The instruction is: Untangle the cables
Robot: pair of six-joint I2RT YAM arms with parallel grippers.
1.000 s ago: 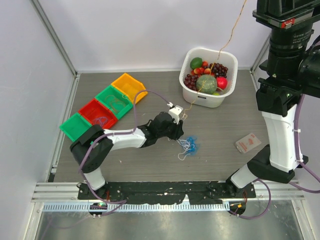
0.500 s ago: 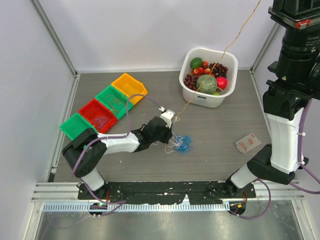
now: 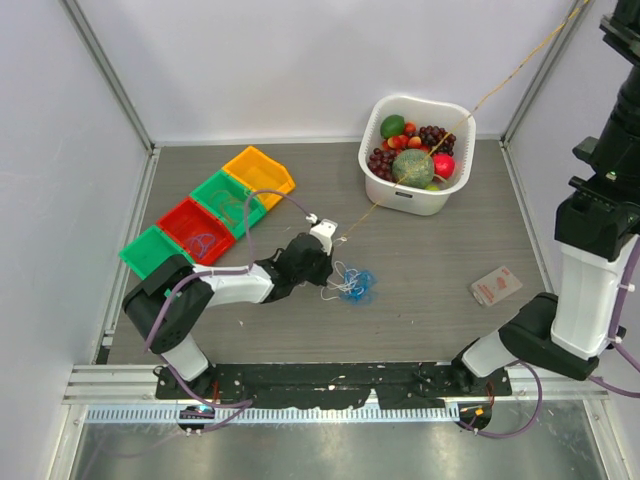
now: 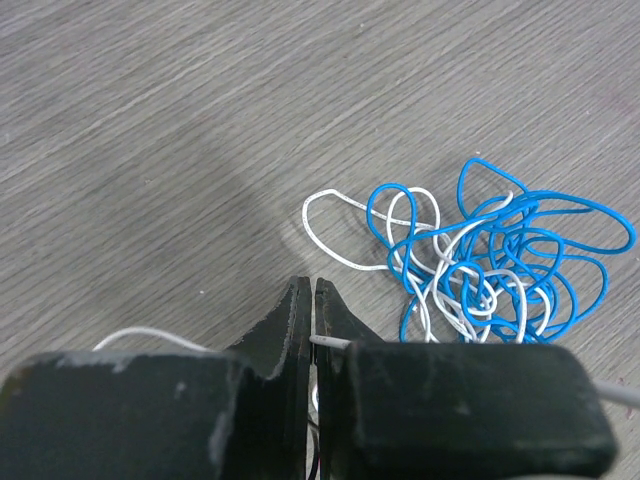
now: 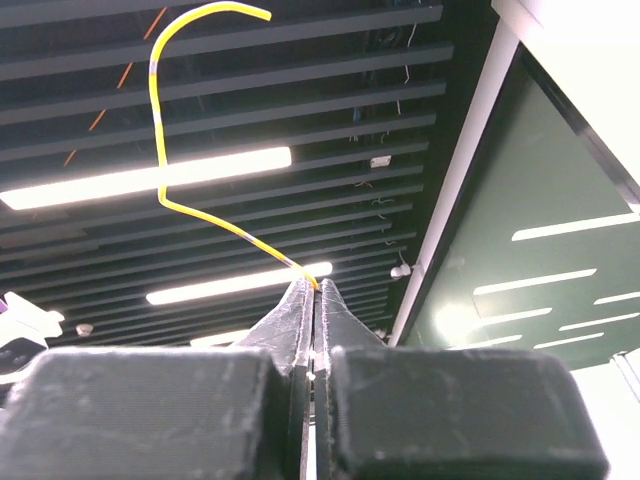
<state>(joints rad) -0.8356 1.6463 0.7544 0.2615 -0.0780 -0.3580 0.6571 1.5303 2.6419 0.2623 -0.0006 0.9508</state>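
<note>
the cables (image 4: 480,270) were found as a small loose bunch on the table (image 3: 440,250), just beside the left gripper (image 4: 313,300), between the arm bases and the white basin (image 3: 400,205) of fruit. the bunch was made up mostly of a blue cable (image 4: 520,200) looped many times through a white cable (image 4: 330,205). the left gripper's jaws were seen pressed together on a strand of the white cable at the bunch's near edge. the right gripper (image 5: 314,295) was raised out of the overhead view, its jaws clamped on the end of a yellow-orange cable (image 3: 500,85), which was stretched taut from beside the bunch, over the basin, to the upper right.

the cables were judged very light, thin, limp and springy, likely to be dragged as one clump if a single strand were pulled. a free end or outer loop was judged the best place to be gripped, not the knotted middle, where several strands could be pinched at once.
</note>
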